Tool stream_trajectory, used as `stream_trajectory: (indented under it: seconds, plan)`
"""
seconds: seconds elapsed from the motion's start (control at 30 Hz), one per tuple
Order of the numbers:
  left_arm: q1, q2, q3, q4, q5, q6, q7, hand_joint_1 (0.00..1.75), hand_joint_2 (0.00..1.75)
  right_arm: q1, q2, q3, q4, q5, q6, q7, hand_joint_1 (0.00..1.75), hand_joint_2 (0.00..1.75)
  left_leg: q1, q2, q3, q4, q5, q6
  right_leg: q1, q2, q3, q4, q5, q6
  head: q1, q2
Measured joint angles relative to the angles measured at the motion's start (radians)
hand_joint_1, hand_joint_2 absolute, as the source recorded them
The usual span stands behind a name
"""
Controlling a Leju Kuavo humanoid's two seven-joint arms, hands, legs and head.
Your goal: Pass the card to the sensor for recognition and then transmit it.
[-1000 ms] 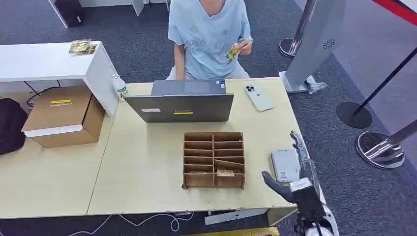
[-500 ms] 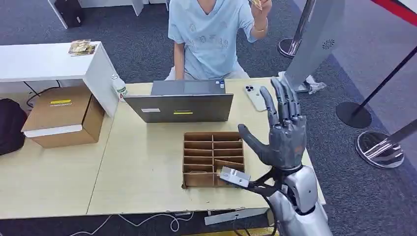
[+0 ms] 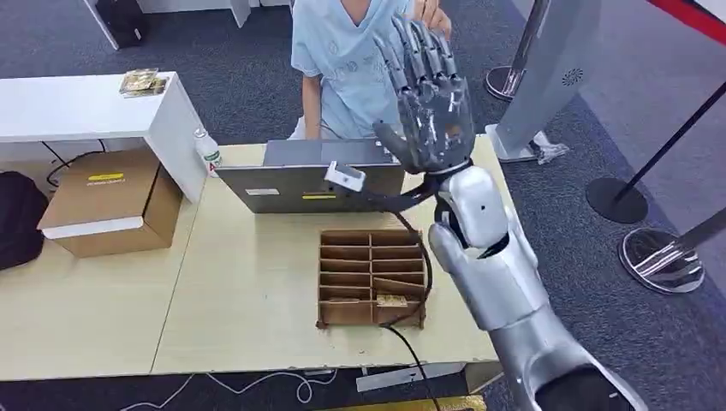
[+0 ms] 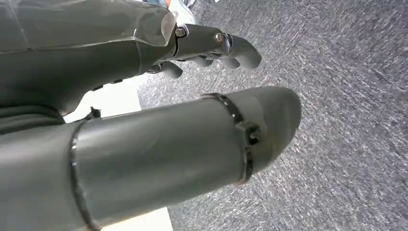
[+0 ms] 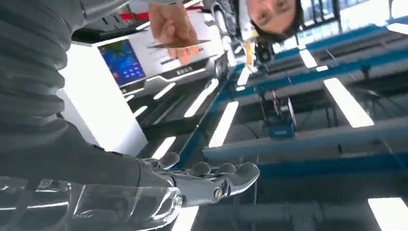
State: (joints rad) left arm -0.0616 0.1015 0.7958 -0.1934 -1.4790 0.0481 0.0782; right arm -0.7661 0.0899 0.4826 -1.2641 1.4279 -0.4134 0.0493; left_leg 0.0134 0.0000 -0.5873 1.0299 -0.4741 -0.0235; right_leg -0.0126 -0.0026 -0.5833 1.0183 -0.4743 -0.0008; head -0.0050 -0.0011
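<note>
My right hand is raised high over the laptop, in front of the person in a light blue shirt. It is open, fingers spread upward, palm bare. The person's hand is just above my fingertips. In the right wrist view that hand holds a thin card edge-on, apart from my fingers. My left hand hangs over the carpet with loosely bent fingers, holding nothing. My right arm covers the table's right part.
A cardboard organiser with one card in a front compartment stands mid-table. A cardboard box, a water bottle and a white side desk are at the left. A grey kiosk and stanchion bases stand at the right.
My right arm swung up from the table's right edge to high in front of the person, fingers staying spread. The person's hand with the card rose from chest height to the picture's top.
</note>
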Motion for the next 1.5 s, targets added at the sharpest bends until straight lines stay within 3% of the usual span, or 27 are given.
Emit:
stream_trajectory:
  seconds: [0.13,0.33,0.47,0.5,0.53,0.7,0.93,0.97,1.0,1.07,1.5]
  plan:
    - [0.0,0.0,0.0,0.0,0.0,0.0,-0.006,0.0,0.0,-0.113,0.037,-0.004,0.161,0.021,0.049,0.04,0.0,1.75,0.0,0.0,0.0,0.0,0.0,0.0,0.0,0.0,0.0,0.0,0.0,0.0,0.0,0.0]
    - [0.0,0.0,0.0,0.0,0.0,0.0,-0.008,0.0,0.0,-0.177,0.066,-0.011,0.277,0.036,0.076,0.06,0.0,1.75,0.0,0.0,-0.001,0.0,0.0,0.0,0.0,0.0,0.0,0.0,0.0,0.0,0.0,0.0]
    - [0.0,0.002,0.0,0.0,0.0,0.002,-0.015,0.0,0.0,-0.239,0.089,-0.027,0.388,0.054,0.144,0.125,0.0,1.75,0.0,0.0,-0.001,0.0,0.0,0.0,0.0,0.0,-0.001,0.0,0.0,0.0,0.0,0.0]
    - [0.0,0.002,0.001,0.0,0.0,0.002,-0.016,0.0,0.0,-0.254,0.092,-0.032,0.414,0.053,0.146,0.132,0.03,1.75,0.0,0.0,-0.001,0.0,0.0,0.0,0.0,0.0,-0.001,0.0,0.0,0.0,0.0,0.0]
    - [0.0,0.002,0.002,0.0,-0.001,0.002,-0.016,0.0,0.0,-0.27,0.095,-0.038,0.443,0.053,0.143,0.136,0.24,1.75,0.0,0.0,-0.001,0.0,0.0,0.0,0.0,0.0,-0.001,0.0,0.0,0.0,0.0,0.0]
    - [0.001,0.003,0.002,0.0,-0.002,0.001,-0.018,0.0,0.0,-0.32,0.1,-0.082,0.565,0.053,0.109,0.134,0.19,1.75,0.0,0.0,-0.001,0.0,0.0,0.0,0.0,0.0,-0.001,0.0,0.001,0.0,0.0,0.0]
    - [0.001,0.003,0.002,0.0,-0.003,0.001,-0.018,0.0,0.0,-0.333,0.1,-0.121,0.629,0.055,0.095,0.134,0.14,1.75,0.0,0.0,-0.001,0.001,0.0,0.0,0.0,0.0,-0.001,0.0,0.001,0.0,0.0,0.0]
    - [0.001,0.003,0.002,0.0,-0.003,0.001,-0.018,0.0,0.0,-0.334,0.1,-0.124,0.634,0.056,0.095,0.135,0.26,1.75,0.0,0.0,-0.001,0.001,0.0,0.0,0.0,0.0,-0.001,0.0,0.001,0.0,0.0,0.0]
    - [0.001,0.004,0.002,0.0,-0.003,0.001,-0.018,0.0,0.0,-0.336,0.1,-0.128,0.638,0.057,0.096,0.136,1.38,1.75,0.0,0.0,-0.001,0.001,0.0,0.0,0.0,0.0,-0.001,0.0,0.001,0.0,0.0,0.0]
    - [0.0,0.005,0.002,0.0,-0.003,0.001,-0.018,0.0,0.0,-0.338,0.1,-0.132,0.645,0.057,0.096,0.136,1.71,1.75,0.0,0.0,-0.001,0.001,0.0,0.0,0.0,0.0,-0.001,0.0,0.001,0.0,0.0,0.0]
    - [0.0,0.006,0.002,0.0,-0.003,0.0,-0.025,0.0,0.0,-0.36,0.098,-0.195,0.697,0.034,0.051,0.118,1.75,1.75,0.0,0.0,-0.001,0.001,0.0,0.0,0.0,0.0,-0.001,0.0,0.001,0.0,0.0,0.0]
